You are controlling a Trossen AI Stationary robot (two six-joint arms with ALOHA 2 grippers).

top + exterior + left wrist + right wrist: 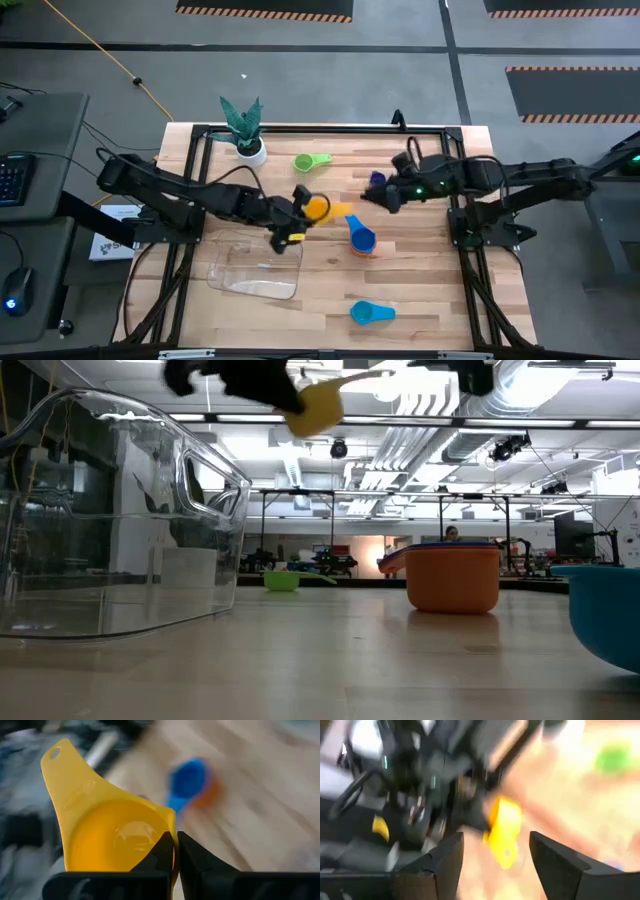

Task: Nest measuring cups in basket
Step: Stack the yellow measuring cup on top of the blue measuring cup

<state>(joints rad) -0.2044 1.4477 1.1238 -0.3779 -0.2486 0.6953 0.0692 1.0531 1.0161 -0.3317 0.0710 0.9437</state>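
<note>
My left gripper (299,208) is shut on the yellow measuring cup (318,207), high above the table just beyond the clear basket (258,266). The cup's handle (341,210) points toward my open right gripper (386,197), which hovers a little to its right. That gripper's fingers (451,860) stand apart, with the yellow cup (504,827) ahead of them. A dark blue cup (377,180) shows beside the right gripper. A blue cup sits nested in the orange cup (452,580). The green cup (311,161) and the light blue cup (371,313) rest on the table. No red cup shows. My left gripper holds the yellow cup by the bowl's rim (173,831), on the side opposite the handle. One finger (161,854) is inside the bowl and one (195,857) outside, pinching the wall. The cup is lifted clear (316,406), its handle (59,760) pointing away from the fingers.
A white pot with a green plant (245,132) stands near the table's far left corner. A dark metal frame (300,129) runs along the table's edges. Bare wood lies between the basket and the light blue cup.
</note>
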